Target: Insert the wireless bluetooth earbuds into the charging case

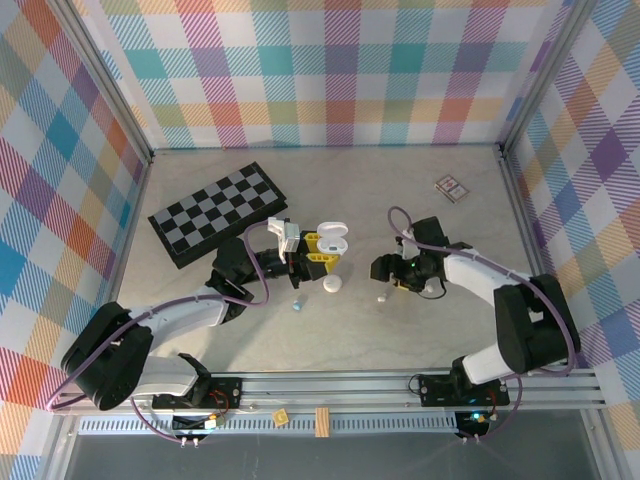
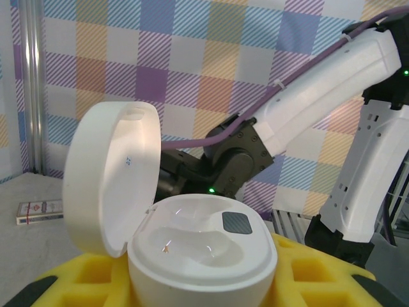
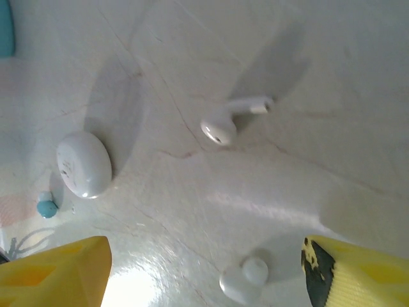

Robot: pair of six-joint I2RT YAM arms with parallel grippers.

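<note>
Two yellow-fingered grippers over a pale marbled table [image 1: 400, 200] walled in bright plaid. Clamped between the yellow fingers [image 2: 319, 278] of the left gripper [image 1: 322, 256], near the table's centre: a white charging case [image 2: 203, 256], upright, lid [image 2: 112, 182] swung open on its hinge and tipped back to the left in the wrist view, glossy moulded wells in view, a small dark square pad [image 2: 235, 223] on the inner deck. Behind it in that view, the white right arm [image 2: 332, 83] slanting across the plaid wall [image 2: 192, 64]. Low over the tabletop to the right of the case, the right gripper [image 3: 204, 272], yellow fingertips [image 3: 57, 272] spread wide and pinching nothing. Lying on the table between those fingertips, touching neither: one small white earbud [image 3: 244, 279]. Farther off in the same wrist view, a second white earbud [image 3: 227, 123], stemmed, on its side. Left of it and well apart, a closed white pebble-shaped case [image 3: 83, 165], a tiny pale blue earbud [image 3: 46, 206] just beside it. Cut off at that view's upper left corner, a sliver of something pale blue [image 3: 5, 25], too little to name. Seen from above, pebble-shaped case and blue earbud on the table just on the near side of the left gripper, toward the arm bases. Folded black-and-grey chessboard [image 1: 218, 213] at back left, angled; small card box [image 1: 452, 187] at back right, well apart from both grippers.
</note>
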